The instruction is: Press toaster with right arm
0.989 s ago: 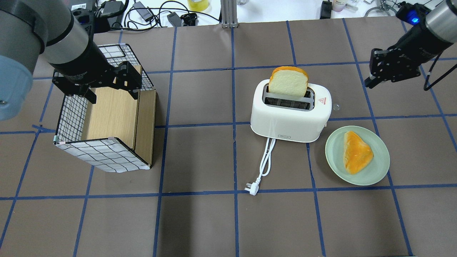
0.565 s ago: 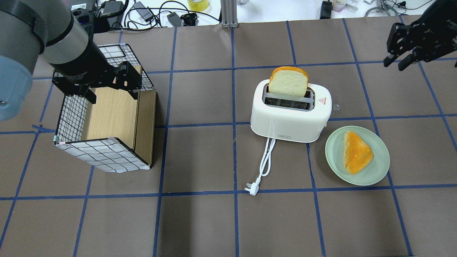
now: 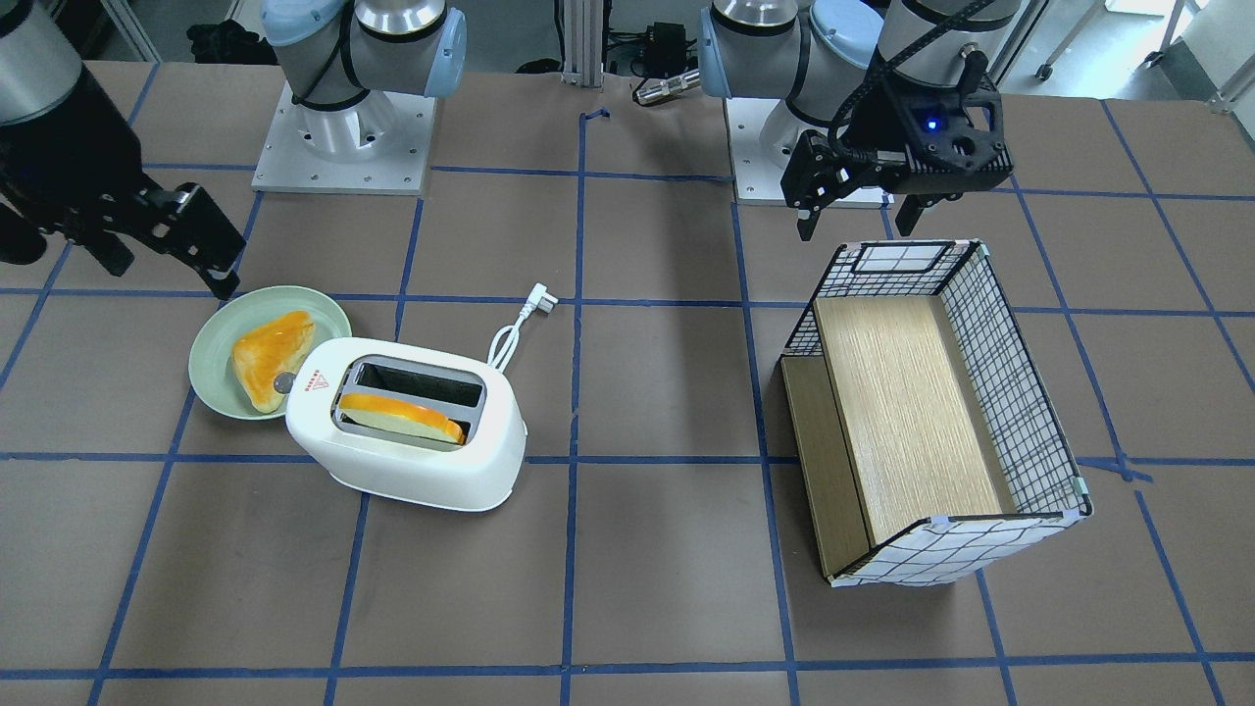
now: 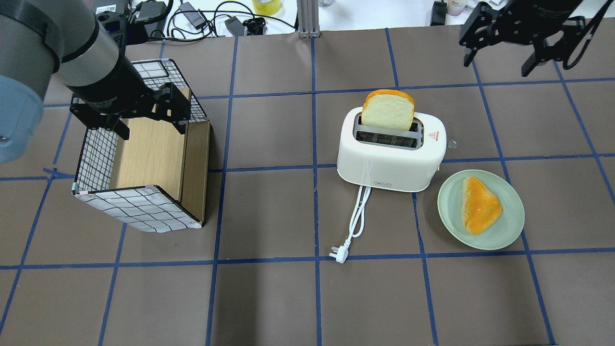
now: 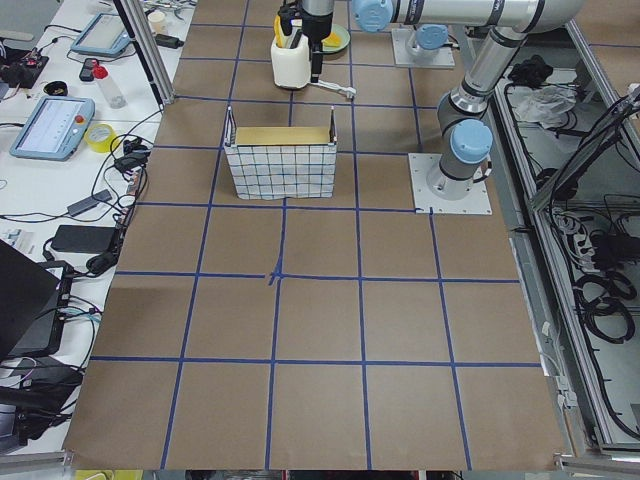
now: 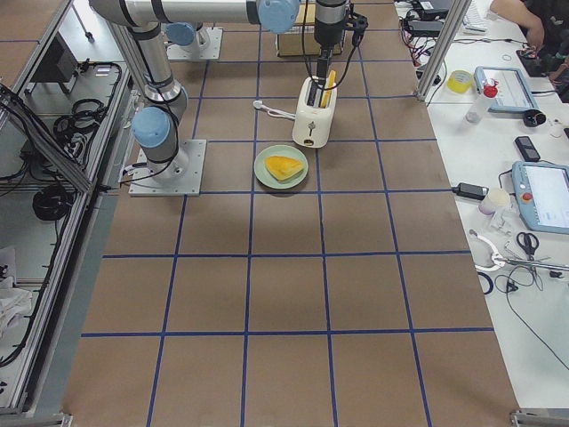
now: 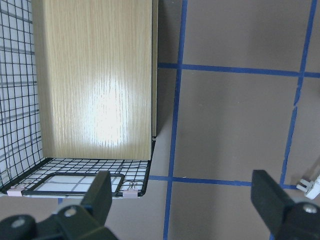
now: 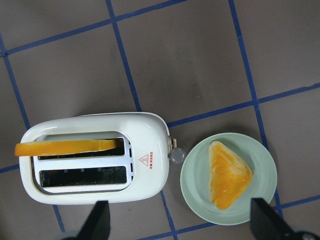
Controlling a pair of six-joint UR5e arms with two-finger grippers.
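The white two-slot toaster (image 4: 389,166) stands at table centre-right, also in the front view (image 3: 412,471) and the right wrist view (image 8: 145,132). A bread slice (image 4: 388,110) stands in its far slot. Its grey lever knob (image 8: 176,156) sticks out of the end facing the plate. My right gripper (image 4: 499,62) is open and empty, high above the table beyond the toaster's right end; it also shows in the front view (image 3: 167,270). My left gripper (image 4: 151,127) is open and empty over the basket's far end.
A green plate (image 4: 509,226) holding a toasted bread piece (image 4: 480,204) sits right of the toaster. The white cord and plug (image 4: 338,254) trail toward the robot. A wire basket with a wooden floor (image 4: 144,206) stands on the left. Cables and clutter lie beyond the far edge.
The right gripper has pulled up and away from the toaster's right side, a little toward the far edge, turning to face down. The left arm, toaster and bread have not moved.
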